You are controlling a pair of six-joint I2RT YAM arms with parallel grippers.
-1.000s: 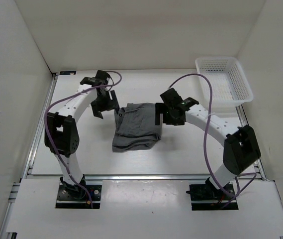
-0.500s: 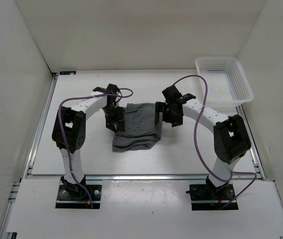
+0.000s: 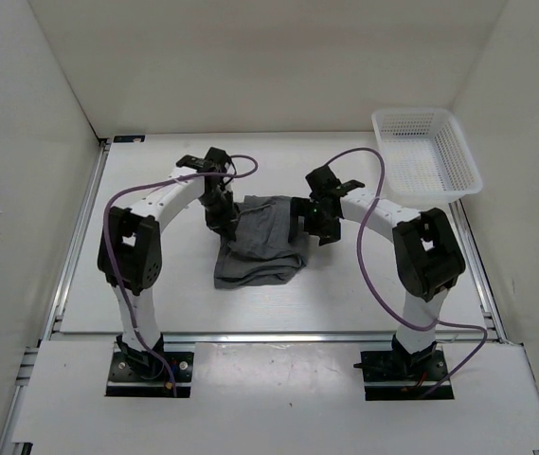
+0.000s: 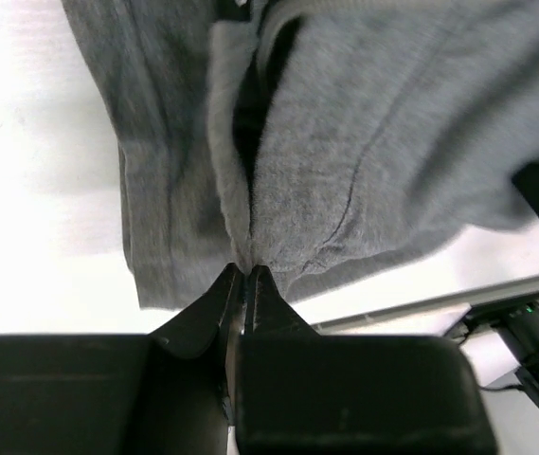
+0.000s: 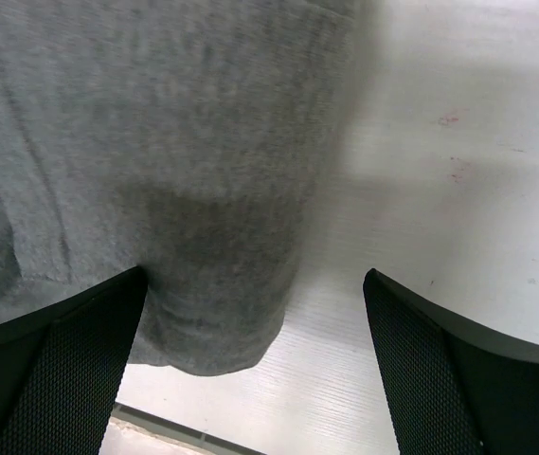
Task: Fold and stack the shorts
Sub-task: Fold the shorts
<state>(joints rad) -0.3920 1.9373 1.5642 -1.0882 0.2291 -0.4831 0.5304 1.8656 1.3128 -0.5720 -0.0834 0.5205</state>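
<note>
No text, label, brand, number or sign can be read in any view. The shorts, directly ahead of the left gripper, show only plain grey fabric with no readable tag or print.

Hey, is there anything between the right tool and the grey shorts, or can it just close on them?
Nothing visible. The right tool hangs open at the right edge of the shorts, with only fabric and bare table beneath it. The left tool is shut on the opposite edge.
</note>
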